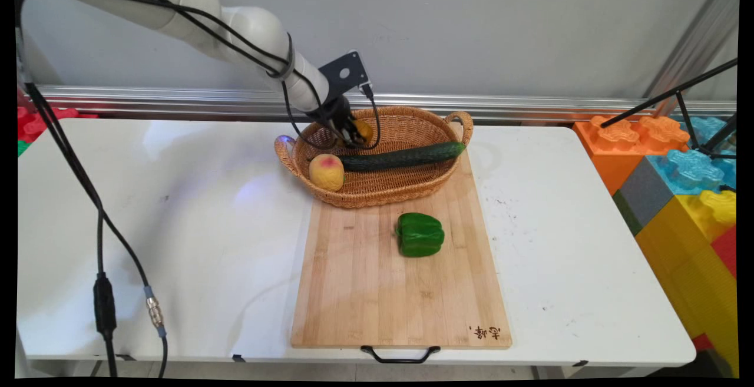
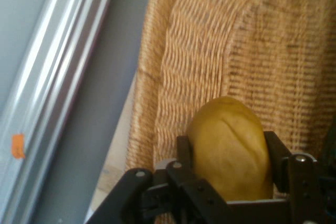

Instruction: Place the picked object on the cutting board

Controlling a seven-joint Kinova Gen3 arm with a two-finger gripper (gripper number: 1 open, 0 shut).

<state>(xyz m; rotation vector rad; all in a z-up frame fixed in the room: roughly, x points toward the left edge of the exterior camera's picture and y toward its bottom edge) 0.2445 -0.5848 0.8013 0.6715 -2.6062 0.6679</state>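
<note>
Black two-finger gripper (image 1: 353, 132), carried on a white arm (image 1: 247, 27) entering from the upper left: clenched on a yellow-brown potato (image 2: 231, 145), one finger (image 2: 184, 153) pressed to each side of it, as seen in the hand view. Potato is held inside a wicker basket (image 1: 412, 189), near the rim at the basket's 10 o'clock side.

Wicker basket: oval, two handles, set across the far end of a wooden cutting board (image 1: 365, 293). Woven wall and floor fill most of the hand view behind the potato.

Cucumber (image 1: 403, 156): dark green, laid lengthwise in the basket, one end resting on the rim at 3 o'clock, the other end just below the gripper.

Peach (image 1: 327, 171): yellow with a pink blush, placed in the basket at its 8 o'clock side, touching the cucumber's near end or just beside it.

Green pepper (image 1: 419, 234): placed on the cutting board, outside the basket at the basket's 5 o'clock, apart from it.

Cutting board: pale wood, black handle at the near edge, burnt mark in the near right corner, laid on a white table (image 1: 177, 228).

Black cables (image 1: 100, 222): hung from the arm over the table's left side.

Foam blocks (image 1: 683, 187): orange, blue, yellow and grey, stacked off the table's right end.
</note>
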